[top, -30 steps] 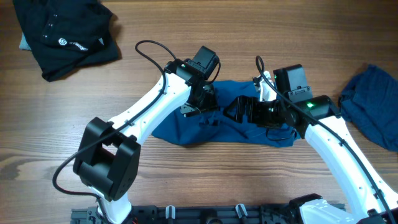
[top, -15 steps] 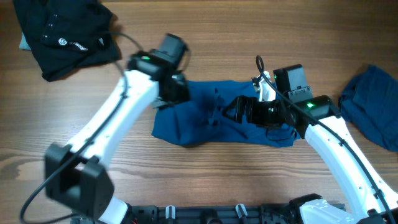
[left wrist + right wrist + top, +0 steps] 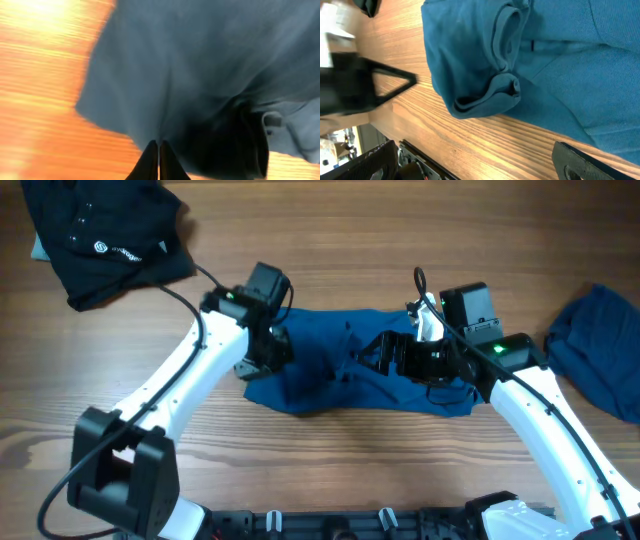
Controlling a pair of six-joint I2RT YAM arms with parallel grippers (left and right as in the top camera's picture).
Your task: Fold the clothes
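Observation:
A mid-blue T-shirt (image 3: 320,375) lies crumpled across the middle of the table and fills most of the left wrist view (image 3: 200,65). My left gripper (image 3: 266,348) is over the shirt's left end. Its fingers (image 3: 159,159) are pressed together at the cloth's edge, with no fabric seen between them. My right gripper (image 3: 372,358) hangs open over the shirt's middle. In the right wrist view its wide-apart fingers (image 3: 470,155) frame bare wood below a rolled sleeve (image 3: 490,95). A darker blue garment (image 3: 600,360) lies at the far right.
A black garment (image 3: 100,235) with a small white logo is heaped at the back left corner. Dark rails of the arms' base (image 3: 380,525) run along the front edge. The left arm (image 3: 350,85) shows blurred in the right wrist view.
My left arm swung from the shirt's middle toward its left end, and its gripper closed. The right arm has stayed still and open.

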